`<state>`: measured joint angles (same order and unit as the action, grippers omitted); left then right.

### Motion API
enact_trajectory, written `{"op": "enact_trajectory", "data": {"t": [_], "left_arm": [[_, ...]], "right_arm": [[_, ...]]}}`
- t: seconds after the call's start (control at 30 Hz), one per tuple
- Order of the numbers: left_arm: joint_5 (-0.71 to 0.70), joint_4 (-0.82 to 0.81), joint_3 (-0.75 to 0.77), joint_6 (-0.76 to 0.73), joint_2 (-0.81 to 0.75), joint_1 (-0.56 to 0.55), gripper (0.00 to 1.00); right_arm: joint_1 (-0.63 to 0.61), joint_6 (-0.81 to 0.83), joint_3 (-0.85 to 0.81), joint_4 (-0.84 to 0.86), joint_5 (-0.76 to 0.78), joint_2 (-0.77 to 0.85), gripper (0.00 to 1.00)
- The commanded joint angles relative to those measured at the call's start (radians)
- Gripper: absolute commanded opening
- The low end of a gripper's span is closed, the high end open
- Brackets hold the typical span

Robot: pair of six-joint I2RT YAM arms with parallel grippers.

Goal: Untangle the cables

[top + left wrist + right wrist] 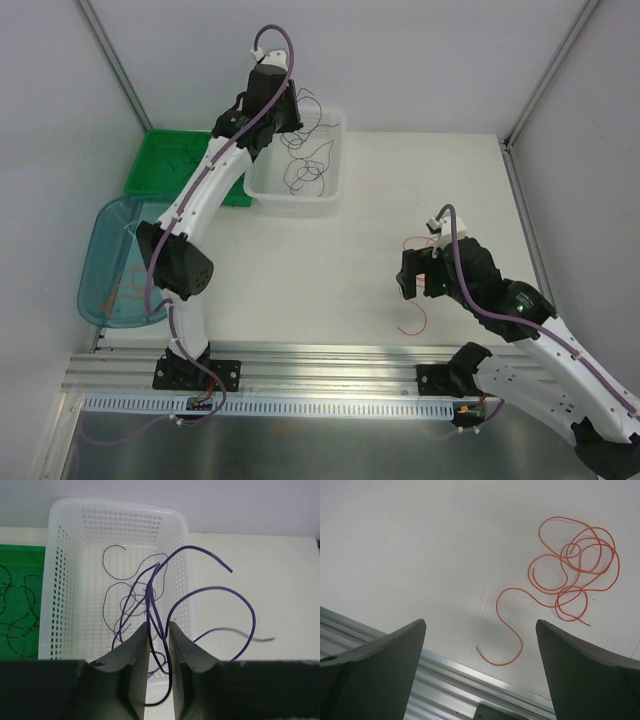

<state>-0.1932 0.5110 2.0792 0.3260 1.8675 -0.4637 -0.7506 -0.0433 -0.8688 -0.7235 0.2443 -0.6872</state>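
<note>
Table (400,190): white, boxed by pale walls (50,100) on the left, back and right. Its widest bare stretch runs from the middle to the far right corner.
Rail (330,358): aluminium, along the whole near edge, with both arm bases fixed on it.
Left arm (215,185): reaches from the near left base to the far side, ending above the basket.
Teal tray (95,240): translucent, at the left edge. Thin orange strands (125,288) lie in its near half.
Green tray (165,150): in the far left corner, just behind the teal one. Curly black strands (15,605) lie in it.
White basket (60,580): perforated, just right of the green tray on the far side. It holds the purple cables (125,595).
Left gripper (159,625): above the basket, fingers nearly together with a slim gap. I cannot tell whether they nip the strands.
Right gripper (480,622): spread wide, holding nothing, hanging over the table near the rail.
Purple cables: some curl on the basket floor, while a bundle runs lengthwise up through the left finger gap. Two loops arch out past the basket's wall over the table, one tip blurred.
Orange cable (575,565): flat on the table under the right gripper — coils bunched at one end, a single wavy tail pointing towards the rail and stopping just short of it.
</note>
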Motion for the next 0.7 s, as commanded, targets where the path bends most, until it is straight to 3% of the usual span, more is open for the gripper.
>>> {"op": "enact_trajectory", "data": {"t": [0.0, 0.03, 0.13, 0.17, 0.27, 0.47, 0.67], "left_arm": [[0.046, 0.032, 0.108, -0.022, 0.183, 0.054, 0.23], [0.049, 0.034, 0.148, -0.019, 0.205, 0.074, 0.37], [0.084, 0.032, 0.159, -0.013, 0.229, 0.089, 0.65], [0.092, 0.032, 0.151, -0.022, 0.222, 0.089, 0.79], [0.127, 0.032, 0.075, -0.024, 0.153, 0.089, 0.98], [0.23, 0.032, -0.24, -0.002, -0.118, 0.071, 0.99], [0.233, 0.031, -0.638, 0.025, -0.428, -0.053, 0.99]], "right_arm": [[0.0, -0.03, 0.01, -0.039, 0.052, 0.011, 0.97], [0.0, -0.033, 0.016, -0.042, 0.061, 0.011, 0.97], [0.016, -0.07, 0.022, -0.059, 0.096, -0.005, 0.97], [0.034, -0.081, 0.03, -0.066, 0.108, -0.02, 0.97], [0.103, -0.122, 0.05, -0.071, 0.092, -0.051, 0.97], [0.272, -0.171, 0.108, -0.025, -0.061, -0.153, 0.96], [0.292, -0.188, 0.168, 0.073, -0.212, -0.328, 0.85]]}}
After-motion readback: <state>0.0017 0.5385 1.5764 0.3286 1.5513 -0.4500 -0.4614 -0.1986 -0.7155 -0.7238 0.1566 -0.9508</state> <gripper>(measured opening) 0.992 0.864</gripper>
